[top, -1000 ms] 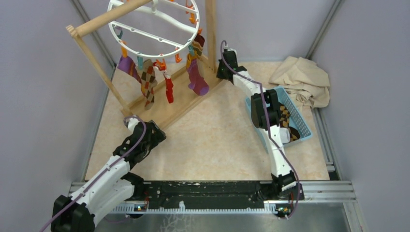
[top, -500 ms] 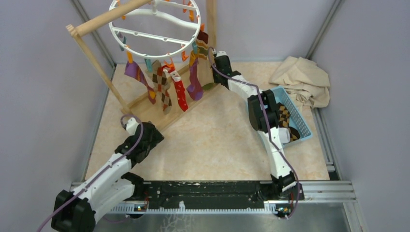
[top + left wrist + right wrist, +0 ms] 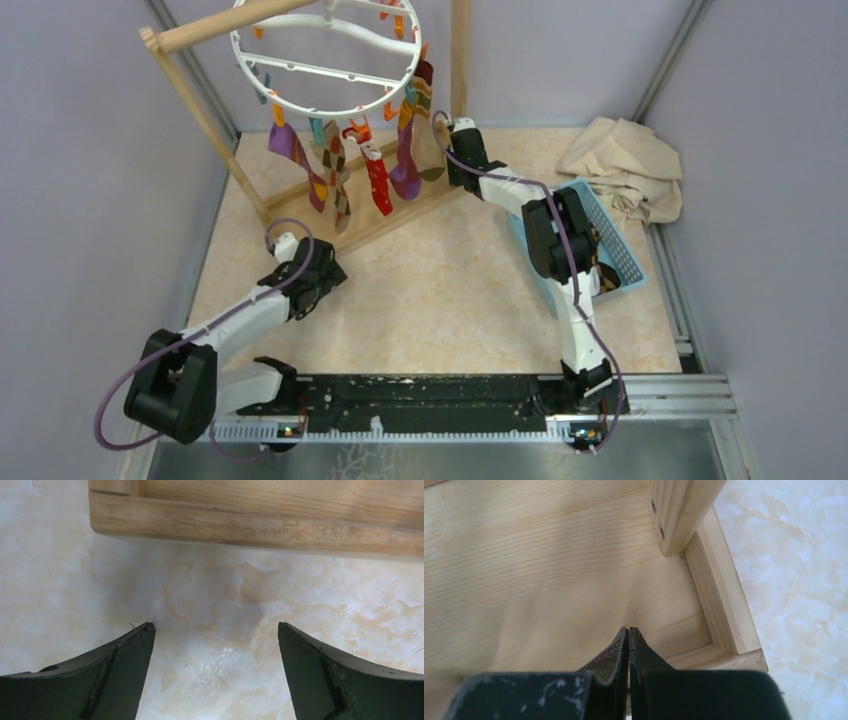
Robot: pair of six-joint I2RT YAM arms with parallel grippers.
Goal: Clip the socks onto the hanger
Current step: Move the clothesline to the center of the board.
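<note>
The white ring hanger (image 3: 300, 108) hangs from the wooden pole. Clipped to its pegs hang a purple-orange sock (image 3: 293, 150), a brown-diamond sock (image 3: 339, 185), a red sock (image 3: 378, 190) and a purple sock (image 3: 405, 172). More socks (image 3: 590, 248) lie in the blue basket. My right gripper (image 3: 448, 130) is shut and empty, low over the wooden base by the right post; in the right wrist view (image 3: 629, 628) its jaws are pressed together. My left gripper (image 3: 322, 268) is open and empty over the floor, just before the wooden base's front edge, as the left wrist view (image 3: 215, 627) shows.
The wooden pole frame (image 3: 400, 205) stands at the back, with its right post (image 3: 684, 510) and base edge (image 3: 250, 522) close to the grippers. The blue basket (image 3: 628, 252) and a beige cloth (image 3: 625, 165) are at the right. Grey walls enclose the table.
The wooden frame and hanger have shifted back and to the right, and the socks have swung. My right gripper has moved down beside the right post. My left gripper has moved slightly forward.
</note>
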